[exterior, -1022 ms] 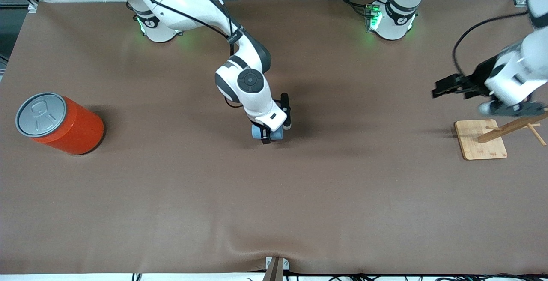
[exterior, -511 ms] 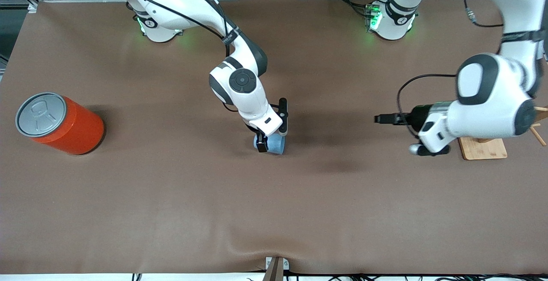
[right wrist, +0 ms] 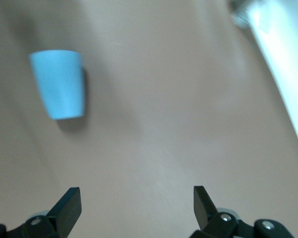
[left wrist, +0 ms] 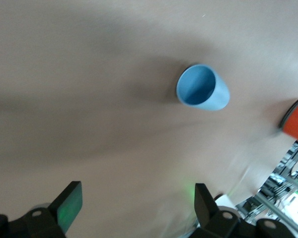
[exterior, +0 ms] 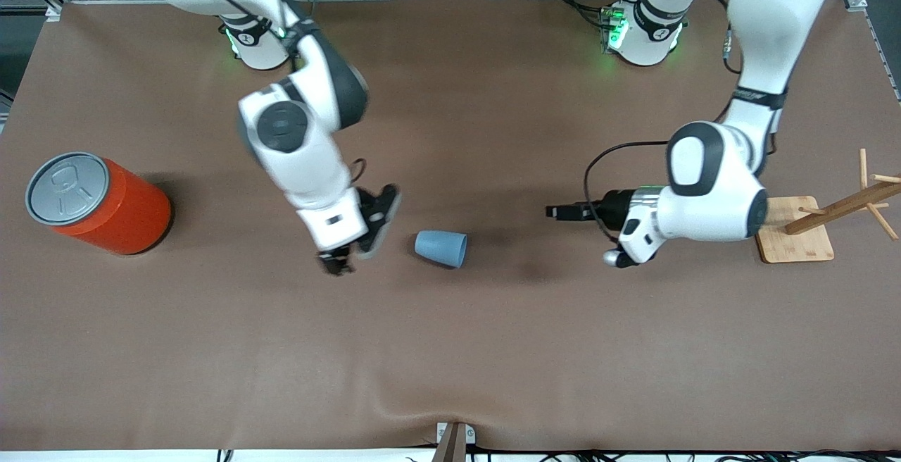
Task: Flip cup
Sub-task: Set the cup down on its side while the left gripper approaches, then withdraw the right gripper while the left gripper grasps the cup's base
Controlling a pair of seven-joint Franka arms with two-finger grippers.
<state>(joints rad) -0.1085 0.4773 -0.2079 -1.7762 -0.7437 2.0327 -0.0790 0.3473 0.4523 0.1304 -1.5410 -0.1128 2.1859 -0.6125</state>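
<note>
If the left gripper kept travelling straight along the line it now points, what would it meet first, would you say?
Most likely the small light-blue tapered plastic cup lying on its side, open mouth facing the open left gripper; height is hard to judge.

Cup on table, clear of spread right pincer.

The orange can is cut off by the edge of the left wrist view, only a slice of it being shown past the light-blue cup. The fingertips of the right pincer are smeared by motion in the front view. The wooden rack is clipped at the front view's edge.
</note>
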